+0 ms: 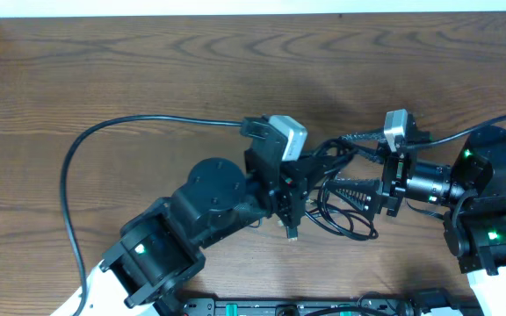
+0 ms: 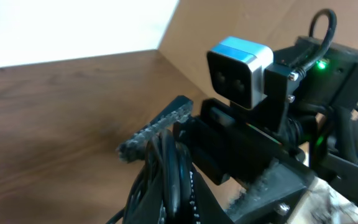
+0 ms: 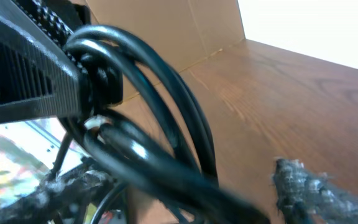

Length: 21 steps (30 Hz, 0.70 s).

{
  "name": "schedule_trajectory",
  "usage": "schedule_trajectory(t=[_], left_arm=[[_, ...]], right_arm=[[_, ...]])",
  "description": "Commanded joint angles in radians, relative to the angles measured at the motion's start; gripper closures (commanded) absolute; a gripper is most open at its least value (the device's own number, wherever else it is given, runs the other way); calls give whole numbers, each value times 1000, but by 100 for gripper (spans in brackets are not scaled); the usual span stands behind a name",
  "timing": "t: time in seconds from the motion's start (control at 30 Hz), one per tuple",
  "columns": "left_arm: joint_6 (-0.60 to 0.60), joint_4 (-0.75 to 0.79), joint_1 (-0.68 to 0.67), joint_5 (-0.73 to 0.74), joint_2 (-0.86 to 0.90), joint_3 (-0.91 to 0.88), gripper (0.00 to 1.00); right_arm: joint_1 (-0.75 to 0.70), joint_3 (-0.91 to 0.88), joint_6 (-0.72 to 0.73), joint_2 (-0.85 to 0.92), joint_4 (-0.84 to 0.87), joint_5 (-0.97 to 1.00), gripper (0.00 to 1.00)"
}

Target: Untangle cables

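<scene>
Clamping left gripper (image 1: 290, 206) tight on the cables (image 3: 129, 146), straddling their loops just right with right gripper (image 1: 336, 164) gaping wide.

Glossy smooth black cables (image 3: 135, 152), matt wood-grain table (image 1: 148, 61), rough grey finger pads (image 3: 316, 186)

Cables (image 1: 351, 233): thin, glossy black cords (several strands), bunched together in overlapping loose loops.
</scene>
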Motion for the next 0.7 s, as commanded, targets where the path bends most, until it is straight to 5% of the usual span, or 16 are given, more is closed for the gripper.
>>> schedule_trajectory(t=[0.0, 0.27, 0.5, 0.67], left_arm=[[13, 28, -2, 96, 2, 19, 93], [41, 54, -2, 127, 5, 19, 92], [248, -54, -2, 74, 5, 19, 83], [232, -181, -2, -156, 0, 19, 52]], right_arm=[[-2, 6, -8, -2, -1, -17, 25], [-2, 6, -8, -2, -6, -17, 99], [-3, 6, -7, -3, -2, -17, 99], [-3, 6, -8, -3, -6, -16, 99]])
